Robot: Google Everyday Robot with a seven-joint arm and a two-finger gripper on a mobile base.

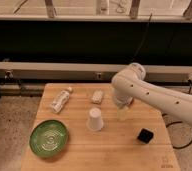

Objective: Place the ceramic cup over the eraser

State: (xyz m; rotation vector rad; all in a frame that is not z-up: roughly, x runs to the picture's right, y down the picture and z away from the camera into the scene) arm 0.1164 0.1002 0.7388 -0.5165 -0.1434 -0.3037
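Note:
The ceramic cup (pixel 94 120) is white and stands near the middle of the wooden table (pixel 74 155), narrow end up. The eraser (pixel 145 135), a small black block, lies on the table to the right of the cup, near the front right. My white arm reaches in from the right. My gripper (pixel 122 113) hangs open, pointing down, just right of the cup and behind and to the left of the eraser. Nothing is held in it.
A green plate (pixel 49 137) lies at the table's front left. A white bottle (pixel 60 100) lies on its side at the back left. A pale rectangular block (pixel 97 96) sits behind the cup. A dark wall with a rail runs behind the table.

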